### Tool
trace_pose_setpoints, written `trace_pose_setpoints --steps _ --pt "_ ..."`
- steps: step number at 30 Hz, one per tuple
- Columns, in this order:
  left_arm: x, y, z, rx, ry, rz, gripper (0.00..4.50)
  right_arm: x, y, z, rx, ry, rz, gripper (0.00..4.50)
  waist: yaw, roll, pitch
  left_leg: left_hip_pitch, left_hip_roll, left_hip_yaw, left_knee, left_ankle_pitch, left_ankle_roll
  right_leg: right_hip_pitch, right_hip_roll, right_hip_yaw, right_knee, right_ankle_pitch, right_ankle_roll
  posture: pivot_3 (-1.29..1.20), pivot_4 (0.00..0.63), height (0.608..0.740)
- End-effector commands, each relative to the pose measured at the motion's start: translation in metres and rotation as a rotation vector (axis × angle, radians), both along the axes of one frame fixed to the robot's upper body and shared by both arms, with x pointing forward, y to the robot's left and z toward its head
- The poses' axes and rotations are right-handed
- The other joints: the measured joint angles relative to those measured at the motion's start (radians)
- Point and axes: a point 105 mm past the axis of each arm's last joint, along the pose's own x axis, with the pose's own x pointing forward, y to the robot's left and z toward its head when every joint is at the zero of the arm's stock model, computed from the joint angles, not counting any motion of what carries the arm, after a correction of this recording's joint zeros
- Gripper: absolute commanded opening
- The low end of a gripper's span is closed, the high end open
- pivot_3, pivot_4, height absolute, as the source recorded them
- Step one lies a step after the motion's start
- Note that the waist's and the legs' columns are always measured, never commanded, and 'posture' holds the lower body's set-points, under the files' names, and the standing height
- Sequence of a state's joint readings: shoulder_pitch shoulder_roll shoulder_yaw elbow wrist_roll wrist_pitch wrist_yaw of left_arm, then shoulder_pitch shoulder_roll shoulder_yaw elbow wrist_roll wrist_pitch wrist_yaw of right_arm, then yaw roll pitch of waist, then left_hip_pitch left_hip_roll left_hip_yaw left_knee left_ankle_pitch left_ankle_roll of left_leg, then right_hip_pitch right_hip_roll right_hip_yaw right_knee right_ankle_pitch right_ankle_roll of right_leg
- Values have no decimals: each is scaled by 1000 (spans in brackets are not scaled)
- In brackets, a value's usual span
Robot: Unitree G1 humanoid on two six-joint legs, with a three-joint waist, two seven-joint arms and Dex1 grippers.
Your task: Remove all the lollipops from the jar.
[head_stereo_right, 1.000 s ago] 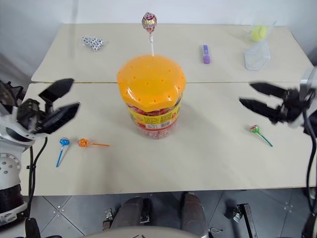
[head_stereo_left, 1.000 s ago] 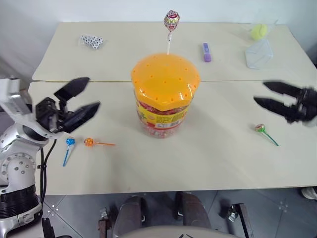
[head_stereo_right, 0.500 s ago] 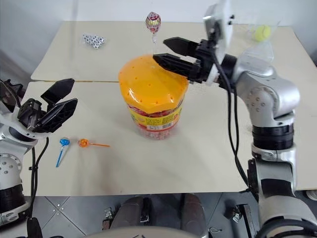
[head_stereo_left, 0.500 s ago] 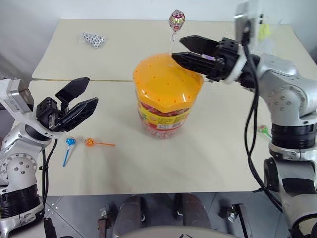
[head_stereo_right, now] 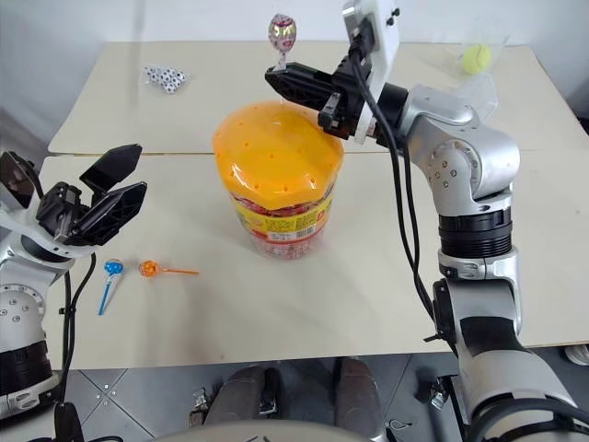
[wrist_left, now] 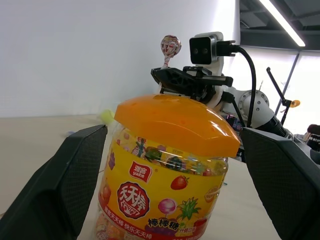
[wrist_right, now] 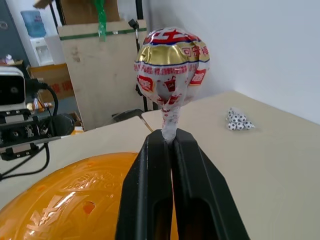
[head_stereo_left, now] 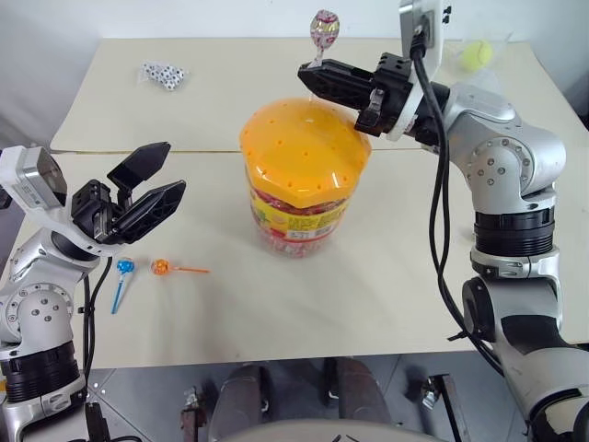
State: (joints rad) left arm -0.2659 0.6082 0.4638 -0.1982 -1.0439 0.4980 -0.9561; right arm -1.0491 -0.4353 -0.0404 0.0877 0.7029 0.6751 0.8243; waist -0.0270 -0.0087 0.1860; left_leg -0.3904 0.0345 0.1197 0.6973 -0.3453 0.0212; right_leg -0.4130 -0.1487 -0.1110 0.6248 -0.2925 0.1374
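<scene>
Head views: the right gripper, which a second ago hung spread out over the right side of the table, has swung across above the jar and now has its fingers pressed together on the white stick of the red-wrapped lollipop standing up from the domed orange lid; the left gripper holds as before, spread wide beside the jar; a blue lollipop and an orange lollipop lie on the table below it.

Left wrist view: the jar sits between the spread fingers without touching them; the right gripper pinches just under the candy head.

Right wrist view: both fingers clamp the stick right beneath the red-wrapped lollipop, above the lid.

The grip looks made; the last upright lollipop is probably ready to be lifted straight out.
</scene>
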Motion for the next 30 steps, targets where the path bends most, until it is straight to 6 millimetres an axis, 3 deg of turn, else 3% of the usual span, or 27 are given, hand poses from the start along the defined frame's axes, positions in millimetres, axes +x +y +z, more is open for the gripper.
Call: trace_pose_setpoints --steps 1,3,5,8,10,13,15,19,22,26,30 --pt "-9 -14 13 54 -102 -61 4500 -20 -54 53 159 -166 -17 15 7 0 0 -1 -1 0 0 0 0 0 0 -1 0 0 0 0 150 740" --pt "-10 -19 14 89 -118 -86 4500 -14 -85 50 97 -156 -132 15 15 0 0 -1 -2 0 0 0 1 1 -1 -1 -1 1 2 0 150 740" --pt "-11 -23 12 137 -128 -111 4500 -8 -116 34 -34 -99 -256 15 23 0 0 -1 -2 0 0 -1 2 1 -1 -1 -4 1 2 0 150 740" --pt "-13 -29 0 259 -135 -152 4500 -7 -178 2 -204 38 -472 15 26 0 0 -1 -2 1 -2 -1 2 2 0 -1 -5 1 2 0 150 740" --pt "-13 -33 -14 373 -149 -182 4500 -11 -224 -36 -364 162 -648 15 26 0 0 -1 -2 3 -3 -1 2 1 0 -1 -7 1 2 0 150 740" --pt "-14 -36 -25 447 -156 -210 4500 -27 -267 -93 -685 250 -779 15 26 1 0 0 -2 5 -4 -1 2 1 0 -1 -8 1 2 0 150 740" --pt "-13 -36 -29 457 -156 -216 4500 -35 -290 -128 -771 317 -843 15 22 1 0 0 -2 6 -4 -1 2 1 0 -1 -9 1 2 0 150 740" --pt "-13 -35 -31 472 -146 -225 4500 -43 -313 -172 -860 371 -907 15 2 1 0 3 -1 12 -3 1 2 2 -1 3 -10 1 2 0 150 740" --pt "-13 -34 -32 478 -139 -224 4500 -47 -322 -193 -866 417 -935 15 -1 1 0 4 0 12 -2 2 2 2 -1 4 -8 1 2 0 150 740" --pt "-13 -29 -33 491 -123 -205 4500 -50 -319 -201 -810 437 -912 975 0 2 1 4 0 11 -2 2 2 2 -1 4 -7 2 2 0 150 740" --pt "-7 -22 -34 488 -92 -130 4500 -54 -301 -184 -729 327 -805 2335 2 2 1 4 0 9 -3 2 2 2 -1 3 -7 2 2 0 150 740"
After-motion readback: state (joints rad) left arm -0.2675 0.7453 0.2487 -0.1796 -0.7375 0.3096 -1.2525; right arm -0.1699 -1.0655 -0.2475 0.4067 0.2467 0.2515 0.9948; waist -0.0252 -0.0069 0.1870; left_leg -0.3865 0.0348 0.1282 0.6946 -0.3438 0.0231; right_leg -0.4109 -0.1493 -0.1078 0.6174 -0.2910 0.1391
